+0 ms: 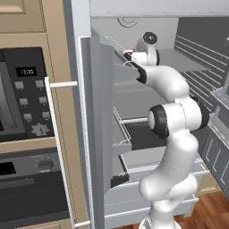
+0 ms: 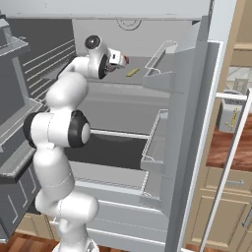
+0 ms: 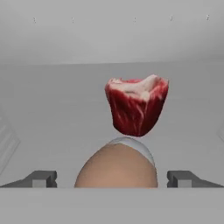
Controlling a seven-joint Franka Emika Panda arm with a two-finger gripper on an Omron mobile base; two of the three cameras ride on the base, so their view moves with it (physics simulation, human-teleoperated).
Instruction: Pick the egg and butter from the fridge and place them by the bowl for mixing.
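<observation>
The fridge (image 1: 100,112) stands open, and my arm reaches onto its upper shelf (image 2: 147,78). In the hand view a tan egg (image 3: 117,166) lies close up between the two fingertips of my gripper (image 3: 113,179). The fingertips stand wide apart, one on each side, with gaps to the egg. My gripper (image 2: 120,59) is open at the shelf's middle. The butter (image 2: 133,72), a thin yellow stick, lies on the same shelf just to the right of my hand. In the left base view my hand (image 1: 132,57) is partly behind a door bin. The bowl is out of view.
A red marbled chunk of meat (image 3: 137,104) sits just beyond the egg. White wire-railed door bins (image 2: 160,59) flank the shelf on the right. Black built-in ovens (image 1: 27,94) stand left of the fridge, and its white bar handle (image 1: 56,134) hangs on the open door.
</observation>
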